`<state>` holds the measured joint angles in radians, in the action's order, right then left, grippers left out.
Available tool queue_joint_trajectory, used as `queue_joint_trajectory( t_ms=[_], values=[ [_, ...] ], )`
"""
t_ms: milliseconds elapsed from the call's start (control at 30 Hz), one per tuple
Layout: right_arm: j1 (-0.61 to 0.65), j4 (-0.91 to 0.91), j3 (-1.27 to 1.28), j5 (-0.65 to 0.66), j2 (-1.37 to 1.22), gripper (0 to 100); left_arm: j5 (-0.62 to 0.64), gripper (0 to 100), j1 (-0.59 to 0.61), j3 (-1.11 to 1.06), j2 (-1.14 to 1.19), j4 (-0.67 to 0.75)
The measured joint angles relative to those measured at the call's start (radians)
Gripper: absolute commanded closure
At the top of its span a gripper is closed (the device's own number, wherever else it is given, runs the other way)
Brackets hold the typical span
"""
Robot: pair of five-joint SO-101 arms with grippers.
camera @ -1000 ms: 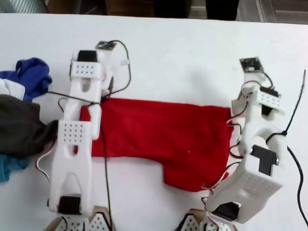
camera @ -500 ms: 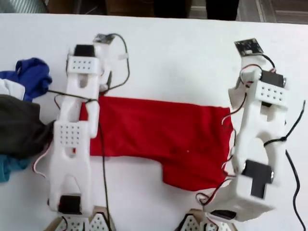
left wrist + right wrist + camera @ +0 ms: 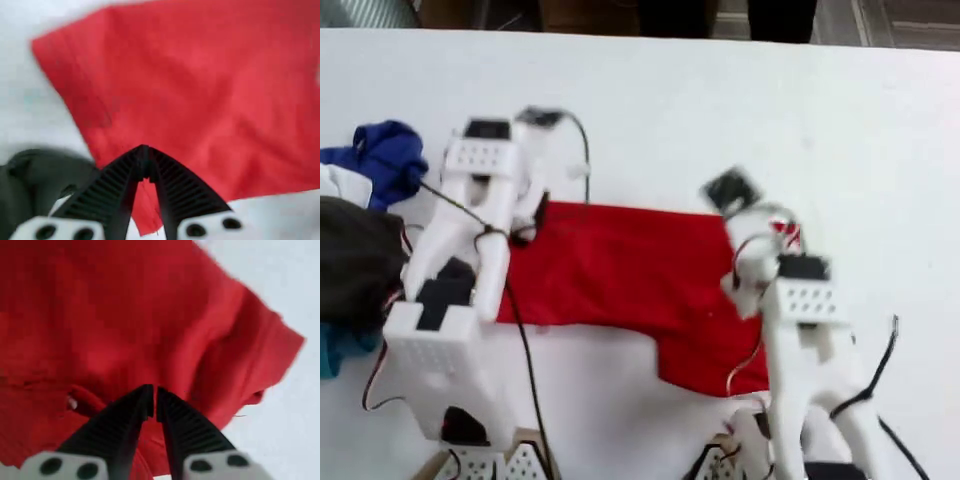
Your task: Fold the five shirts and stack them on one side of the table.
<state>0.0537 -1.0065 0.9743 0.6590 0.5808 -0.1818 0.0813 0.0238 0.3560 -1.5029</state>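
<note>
Your right gripper [image 3: 151, 396] has swung in over the red shirt [image 3: 620, 270] on the table [image 3: 740, 110], jaws together and empty, likely to fold it across. Your left gripper [image 3: 144, 159], jaws together, waits over the other end.

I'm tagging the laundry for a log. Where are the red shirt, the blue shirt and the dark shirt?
red shirt [image 3: 620, 265], high view, on the flat middle of its body.
blue shirt [image 3: 390, 155], high view, on the middle of its bunched cloth.
dark shirt [image 3: 355, 260], high view, on the middle of its crumpled bulk.
</note>
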Motion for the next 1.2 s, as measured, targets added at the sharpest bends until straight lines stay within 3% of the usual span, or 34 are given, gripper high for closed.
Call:
queue_joint_trajectory(
  t_ms=[167,567,700,900,1033,1200],
  values=[
    [0.077,0.006,0.121,0.14,0.06,97.8,-0.005,97,0.04,-0.253,-0.014,0.186],
    [0.173,-0.21,0.129,0.387,0.253,97.8,-0.005,97,0.114,-0.322,-0.049,0.302],
    [0.173,-0.172,0.149,0.347,0.382,97.8,-0.005,97,0.115,-0.379,-0.068,0.354],
    [0.175,0.11,0.31,0.135,0.413,97.8,-0.005,97,0.115,-0.385,-0.069,0.361],
    [0.195,0.258,0.434,0.114,0.399,97.8,-0.005,97,0.115,-0.387,-0.069,0.361],
    [0.198,0.235,0.45,0.109,0.387,97.8,-0.005,97,0.117,-0.387,-0.069,0.364]
  ],
)
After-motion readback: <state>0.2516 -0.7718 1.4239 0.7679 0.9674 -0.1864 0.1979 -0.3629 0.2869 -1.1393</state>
